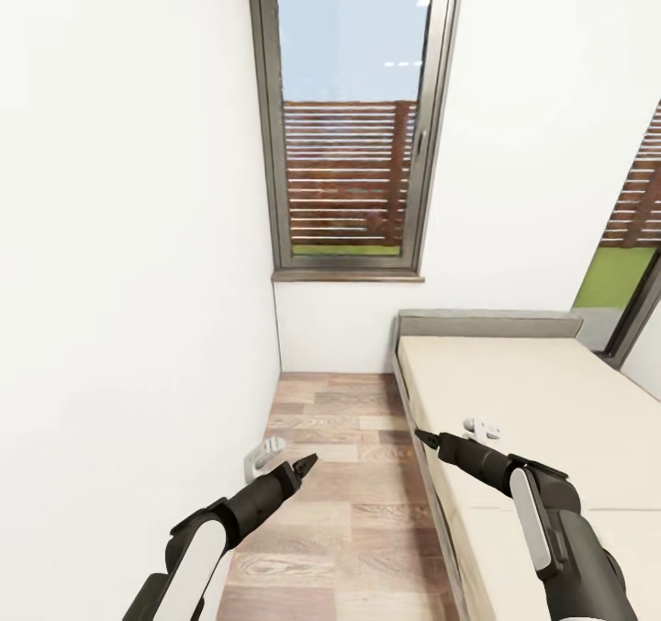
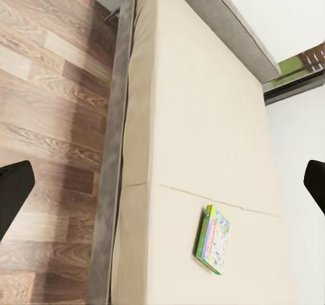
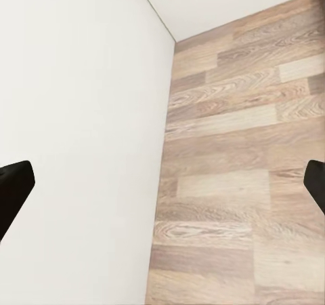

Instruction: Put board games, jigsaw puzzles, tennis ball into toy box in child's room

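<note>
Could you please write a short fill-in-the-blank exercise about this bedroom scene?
1. The board game lies flat on the ____.
2. The strip beside the bed is wooden ____.
3. The left gripper holds ____ between its fingers.
4. Outside the window, the fence's slats are ____ in colour.

Missing words: bed; floor; nothing; brown

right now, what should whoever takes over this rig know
Left gripper: appears open, empty, over the floor beside the bed.
Right gripper: appears open, empty, at the bed's edge.
Both wrist views show the jaws spread wide with nothing between them.
One board game lies flat on the bed.
Done: nothing visible so far.
Left: pick up that game; the table, toy box and other toys are still to be found.
</note>
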### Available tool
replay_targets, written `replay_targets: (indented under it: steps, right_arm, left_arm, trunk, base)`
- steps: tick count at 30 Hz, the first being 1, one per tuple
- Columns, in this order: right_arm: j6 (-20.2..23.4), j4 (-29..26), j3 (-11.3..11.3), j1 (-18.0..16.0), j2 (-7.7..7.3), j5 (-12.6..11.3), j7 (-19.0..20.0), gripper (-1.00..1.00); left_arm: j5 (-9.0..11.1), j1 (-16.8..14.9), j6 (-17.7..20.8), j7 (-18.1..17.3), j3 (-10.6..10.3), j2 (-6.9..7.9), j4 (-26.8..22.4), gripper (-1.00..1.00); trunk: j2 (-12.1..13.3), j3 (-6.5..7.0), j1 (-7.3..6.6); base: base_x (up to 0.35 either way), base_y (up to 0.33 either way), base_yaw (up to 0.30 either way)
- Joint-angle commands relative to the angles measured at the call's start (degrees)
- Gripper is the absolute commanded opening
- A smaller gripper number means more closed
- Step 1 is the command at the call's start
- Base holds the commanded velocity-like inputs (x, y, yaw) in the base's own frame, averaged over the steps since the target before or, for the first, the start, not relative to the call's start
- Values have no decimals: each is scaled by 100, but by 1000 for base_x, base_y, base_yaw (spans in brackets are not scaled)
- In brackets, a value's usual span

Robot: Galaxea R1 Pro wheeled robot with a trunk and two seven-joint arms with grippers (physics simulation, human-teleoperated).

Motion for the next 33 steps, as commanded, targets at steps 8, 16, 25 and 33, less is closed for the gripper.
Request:
replay_targets:
  steps: [8, 16, 25, 33]
  right_arm:
    - [43, -2, -10, -6, 0, -26, 5, 100]
    - [46, -7, -14, -6, -22, -28, 5, 100]
    - [59, -8, -15, -6, -96, -75, 5, 100]
    - [83, -55, -15, -6, -122, -136, 5, 100]
  left_arm:
    - [56, -5, 22, 52, -1, -1, -8, 100]
    - [57, -5, 19, 53, -1, -1, -8, 100]
    - [57, -7, 20, 59, 0, -3, -8, 100]
    - [55, -5, 18, 60, 2, -8, -8, 100]
  trunk:
    - [-13, -13, 7]
    - [-13, -13, 7]
    - [-13, -13, 7]
    - [-13, -13, 7]
  base:
    - [333, 0, 0]
    - [333, 0, 0]
    - [306, 0, 0]
    - [97, 0, 0]
